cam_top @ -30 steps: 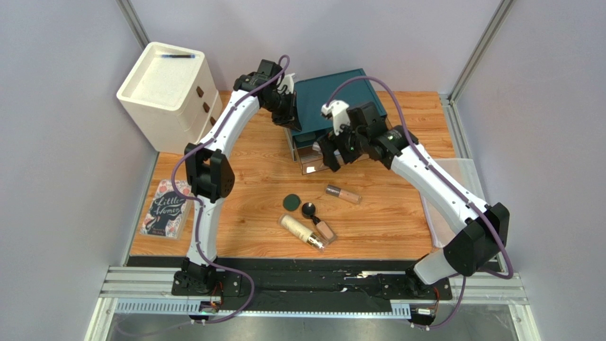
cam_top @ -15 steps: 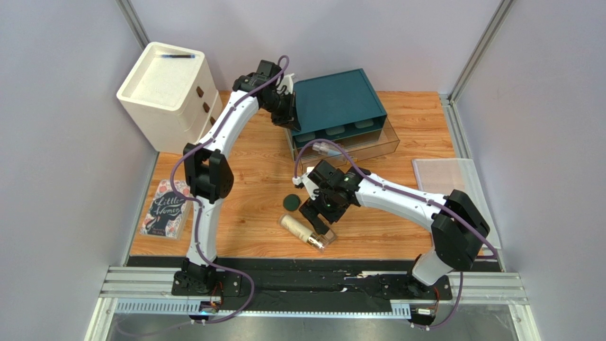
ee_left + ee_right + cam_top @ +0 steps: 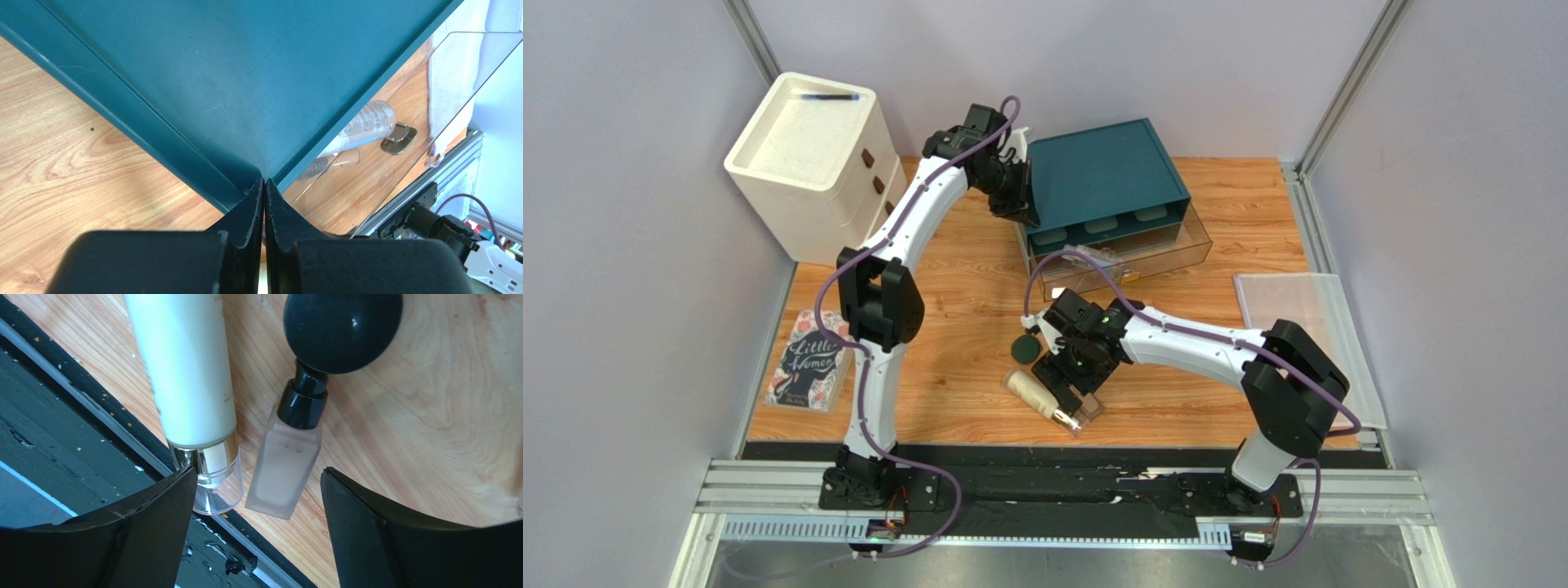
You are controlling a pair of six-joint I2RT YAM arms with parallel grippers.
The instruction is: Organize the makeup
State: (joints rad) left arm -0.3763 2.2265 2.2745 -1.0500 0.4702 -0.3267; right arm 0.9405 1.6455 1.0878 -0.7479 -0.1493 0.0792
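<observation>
Foundation bottle [image 3: 283,468] beneath spread right pincer [image 3: 258,478]

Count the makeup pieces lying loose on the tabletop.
4: cream bottle, beige foundation bottle and black jar clustered under the right hand; green compact just left of it. The right arm may hide more.

High overhead view, wrist views close — tabletop [image 3: 965,319] shared

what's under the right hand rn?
Under the right hand: foundation bottle between the open fingers, cream bottle beside it, black jar at its cap. Fingers hide anything below them.
</observation>
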